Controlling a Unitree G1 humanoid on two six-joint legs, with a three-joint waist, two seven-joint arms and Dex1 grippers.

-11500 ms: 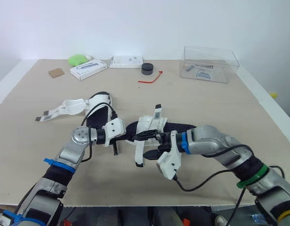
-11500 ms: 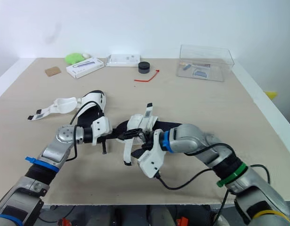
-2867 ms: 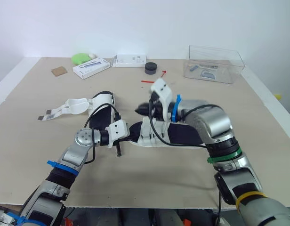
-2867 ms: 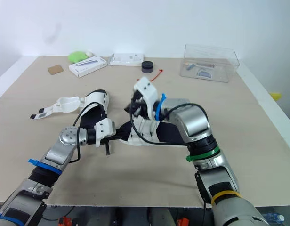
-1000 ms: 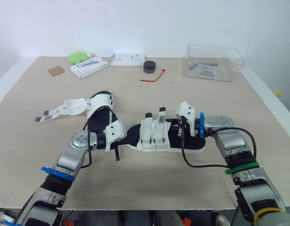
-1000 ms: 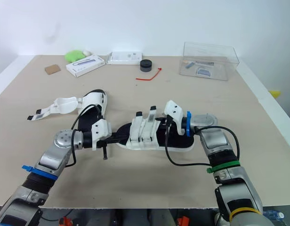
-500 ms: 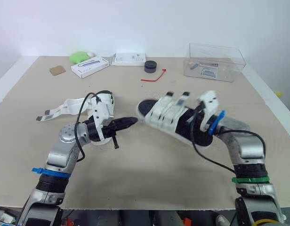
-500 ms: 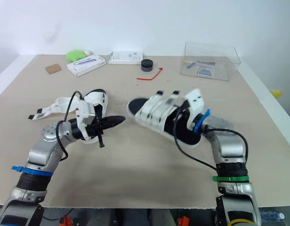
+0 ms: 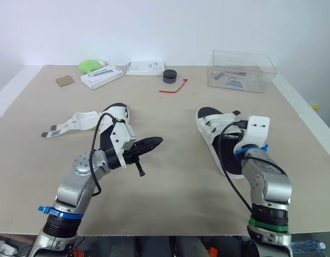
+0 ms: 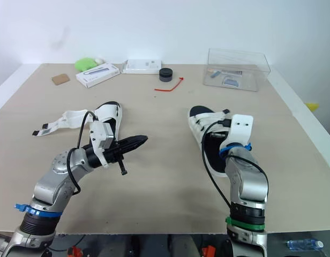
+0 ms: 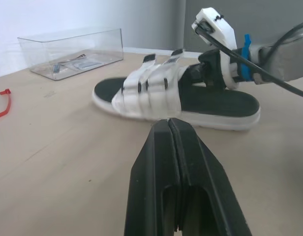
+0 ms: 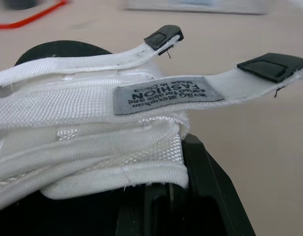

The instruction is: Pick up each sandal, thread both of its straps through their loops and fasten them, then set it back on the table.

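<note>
The table point(image 9: 170, 182) is seen from above by both head views, set side by side and tipped forward and down. From the left wrist, the sandal point(image 11: 151, 93) is seen low across the table. From the right wrist, its straps point(image 12: 92, 98) are seen very close.

Pretty sure a robotics lab or test room is what's shown here. A plain beige table point(image 9: 170, 214) is backed by a bare white wall point(image 9: 154, 27), and odd bits are lined up along the far edge: a clear plastic box point(image 9: 242, 64) with small parts kept inside, two flat white boxes point(image 9: 100, 77), a black puck point(image 9: 169, 76), a red zip tie point(image 9: 173, 88), a green lump point(image 9: 88, 67) and a small brown square point(image 9: 64, 81).
</note>
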